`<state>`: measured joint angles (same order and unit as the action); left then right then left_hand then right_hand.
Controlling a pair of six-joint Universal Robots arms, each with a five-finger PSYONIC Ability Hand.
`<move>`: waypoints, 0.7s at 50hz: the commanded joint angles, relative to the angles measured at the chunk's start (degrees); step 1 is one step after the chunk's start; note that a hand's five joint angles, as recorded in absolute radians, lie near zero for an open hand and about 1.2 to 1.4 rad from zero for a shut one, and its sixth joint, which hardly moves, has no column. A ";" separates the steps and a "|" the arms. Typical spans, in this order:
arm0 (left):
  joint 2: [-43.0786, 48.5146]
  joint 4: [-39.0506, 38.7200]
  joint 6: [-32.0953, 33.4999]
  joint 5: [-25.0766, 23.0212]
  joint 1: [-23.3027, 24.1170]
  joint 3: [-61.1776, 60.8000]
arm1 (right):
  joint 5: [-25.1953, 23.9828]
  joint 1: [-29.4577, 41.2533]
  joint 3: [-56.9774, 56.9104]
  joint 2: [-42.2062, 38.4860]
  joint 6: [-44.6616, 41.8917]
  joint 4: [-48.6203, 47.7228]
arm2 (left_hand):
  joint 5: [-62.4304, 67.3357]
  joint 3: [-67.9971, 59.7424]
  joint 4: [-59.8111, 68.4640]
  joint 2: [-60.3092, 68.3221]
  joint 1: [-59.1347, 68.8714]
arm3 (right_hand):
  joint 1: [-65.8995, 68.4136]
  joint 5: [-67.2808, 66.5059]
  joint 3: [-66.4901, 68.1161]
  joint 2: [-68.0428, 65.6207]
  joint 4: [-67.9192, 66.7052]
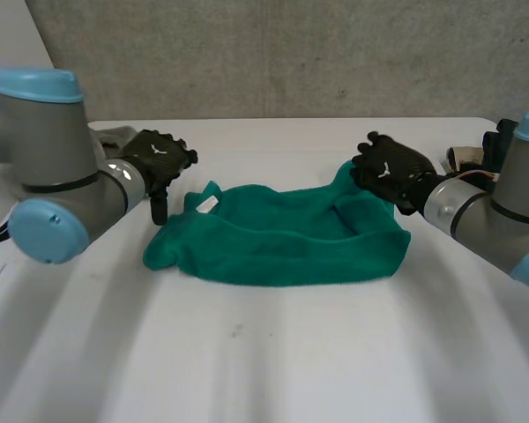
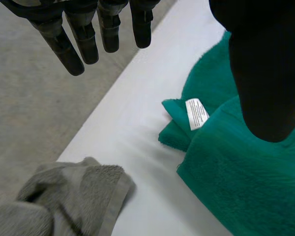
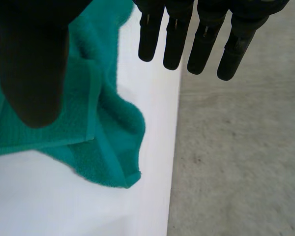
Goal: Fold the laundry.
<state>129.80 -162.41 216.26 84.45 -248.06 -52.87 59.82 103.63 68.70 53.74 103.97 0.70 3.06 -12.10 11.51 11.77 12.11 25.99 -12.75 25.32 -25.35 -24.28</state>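
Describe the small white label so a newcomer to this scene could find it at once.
On the white table lies a crumpled green towel. At its corner nearest the left hand sits a small white label. It is the only white, printed patch on the green cloth.

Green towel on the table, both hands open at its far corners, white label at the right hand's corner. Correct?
No: the white label sits at the green towel's corner by the left hand, not by the right hand; the left wrist view shows it. Rest holds.
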 commanded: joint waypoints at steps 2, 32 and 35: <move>11.78 8.68 1.01 -5.78 -0.67 14.19 | -1.37 -0.71 -12.62 -11.10 -4.39 9.05 | -3.06 2.10 -1.51 -1.77 -2.11 | -0.01 -3.23 0.66 -0.63 -1.71; 4.16 10.98 -5.75 4.06 0.73 14.83 | 4.51 -1.76 -19.49 -9.90 22.22 8.44 | 66.94 -67.90 68.49 68.23 67.89 | 54.01 -57.25 54.68 -54.65 -55.72; -1.03 8.26 -6.29 3.62 0.65 9.64 | 5.48 -2.29 -15.01 -4.62 25.93 7.83 | 66.94 -67.90 68.49 68.23 67.89 | 54.01 -57.25 54.68 -54.65 -55.72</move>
<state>138.26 -149.23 212.75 87.79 -247.31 -35.00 62.56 102.27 46.99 39.52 118.56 9.23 56.54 -67.65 68.35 68.30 66.42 65.09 -57.08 67.74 -67.49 -68.26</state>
